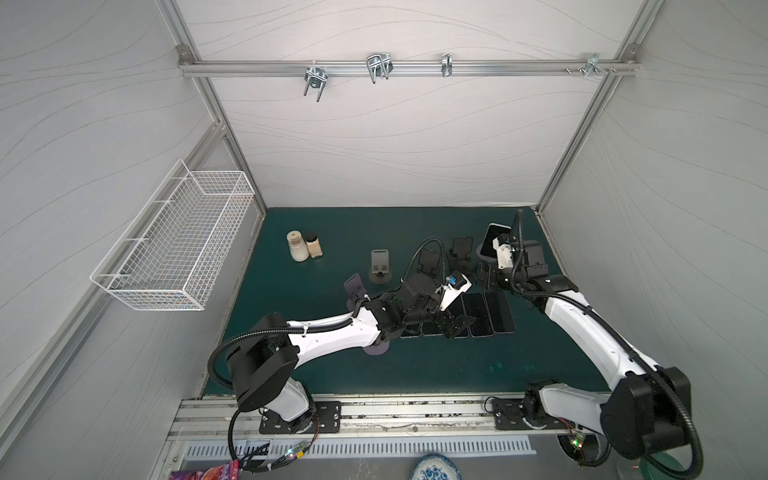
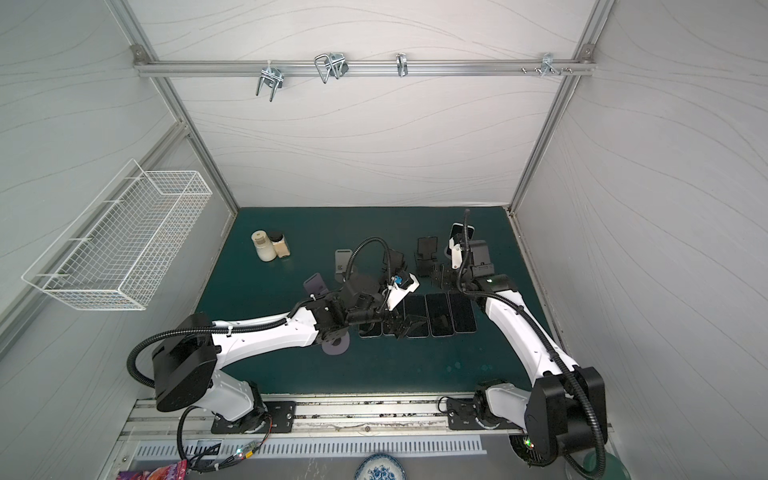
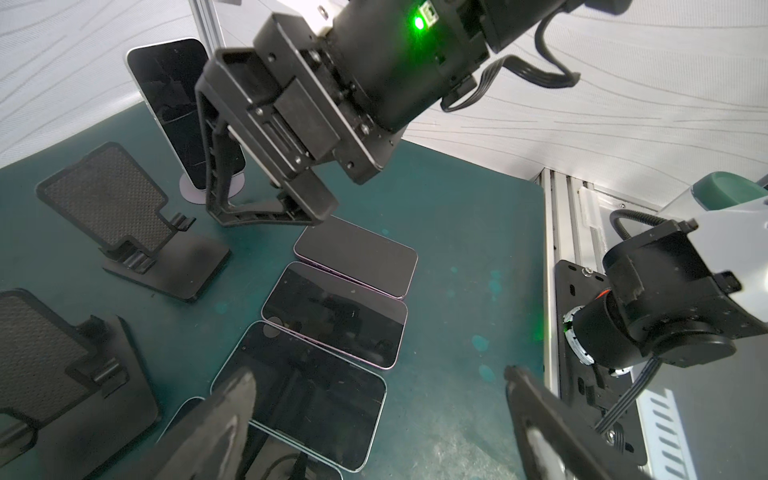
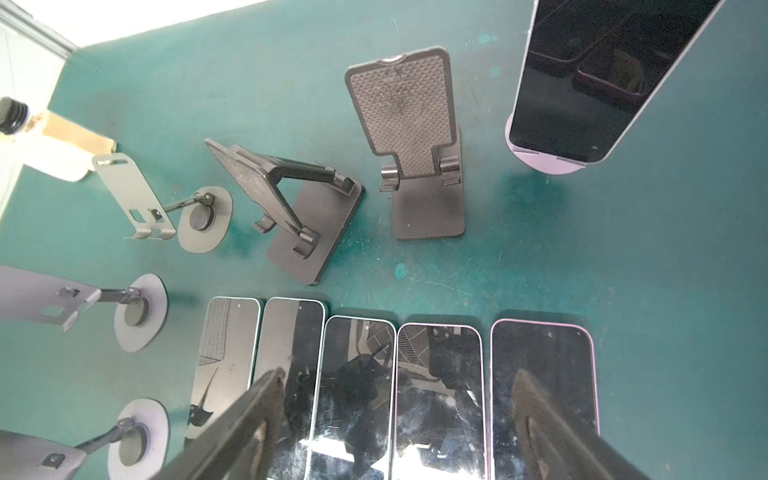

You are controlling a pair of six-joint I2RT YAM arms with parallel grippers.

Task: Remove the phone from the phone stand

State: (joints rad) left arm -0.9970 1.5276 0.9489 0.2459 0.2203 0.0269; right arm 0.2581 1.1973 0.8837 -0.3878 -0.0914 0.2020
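White wire forms a basket (image 1: pixel 178 241) on the left wall, beside the green desk (image 1: pixel 457 365). Near the desk's far left corner two jars stand touching, a pale one (image 1: pixel 298 246) and a brown-filled one (image 1: pixel 313 244). Toward the middle stands an empty grey stand (image 4: pixel 137 195) on a round base, and nearer the front edge two empty lilac stands (image 4: pixel 137 311) (image 4: pixel 133 436) of the same build. The left arm reaches across them, and the left fingers (image 3: pixel 232 399) are spread wide with nothing between them, poised above the left end of a row of five phones (image 4: pixel 357 353). Those phones lie flat, screens up and dark, side by side across the middle of the desk. Behind the row are two empty black stands, one leaning steeply (image 4: pixel 291 199) and one upright (image 4: pixel 405 124). The right fingers (image 4: pixel 536 399) are also apart and grip nothing. They hang over the right end of the row, toward its far side. Whether they touch a phone there cannot be told. Beyond them, near the desk's far right corner, the phone (image 4: pixel 582 83) sits on its phone stand (image 4: pixel 536 164). It is tilted back with its screen dark, and its lower edge rests on the lip above the lilac round base, clear of both sets of fingers.
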